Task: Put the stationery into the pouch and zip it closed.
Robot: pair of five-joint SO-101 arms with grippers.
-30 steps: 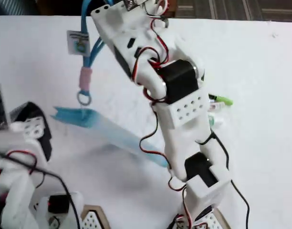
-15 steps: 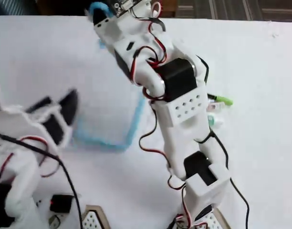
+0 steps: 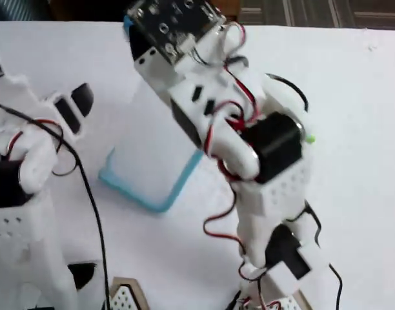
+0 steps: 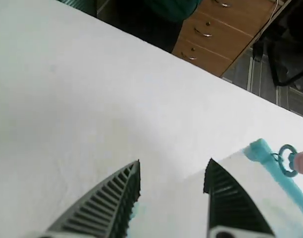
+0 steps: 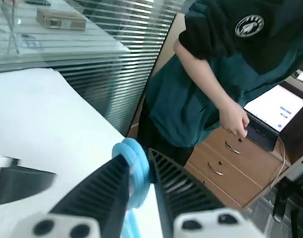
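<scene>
Pouch (image 3: 152,142) is held by the blue strap at its corner, pinched by the right gripper (image 5: 139,161). The body drapes down over the table (image 3: 352,84), and I can't tell whether the lower blue-trimmed corner touches the surface or hangs just clear. It looks like thin translucent plastic: light, floppy, probably slick on the flat faces, so it will likely swing and fold rather than hold a shape. The stitched edging or the zip end is the better place to take hold, since the face would likely slip or crumple. Right fingers are pressed onto the looped strap from both sides. The left gripper (image 4: 172,171) sits beside the pouch with its fingers spread and nothing between them; the pouch edge lies close beside one fingertip, and contact can't be judged. The zip pull ring (image 4: 287,158) dangles at the pouch's corner, small and loose, so likely fiddly to catch. The pouch mouth is hard to read — open or zipped, can't say — and no contents show through the plastic. A green stationery piece (image 3: 308,137) pokes out on the table behind the right arm (image 3: 268,168), mostly covered, so its type and any others beside it are unclear; it lies well apart from the pouch.
</scene>
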